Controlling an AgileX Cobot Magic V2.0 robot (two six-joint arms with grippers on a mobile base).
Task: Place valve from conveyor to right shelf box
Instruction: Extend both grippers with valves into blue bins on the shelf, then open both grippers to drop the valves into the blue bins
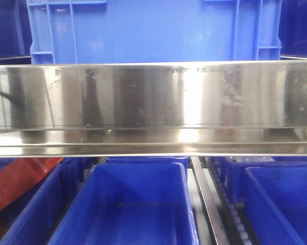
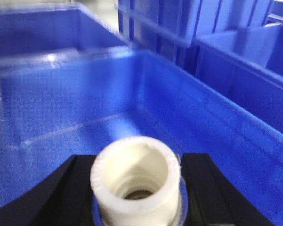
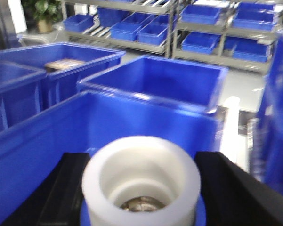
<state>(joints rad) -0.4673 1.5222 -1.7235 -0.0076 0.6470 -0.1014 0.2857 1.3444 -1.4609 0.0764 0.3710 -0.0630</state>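
Valve (image 2: 132, 183) clamped by left gripper (image 2: 134, 162), another valve (image 3: 141, 186) by right gripper (image 3: 142, 160), both cropped below.

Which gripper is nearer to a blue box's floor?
Left, probably: the left gripper holds its valve above a blue box's floor; the right gripper, holding another valve, faces a box wall.

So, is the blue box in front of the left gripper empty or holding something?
Empty as far as shown: the box has a bare blue floor; the held valve hides its near edge.
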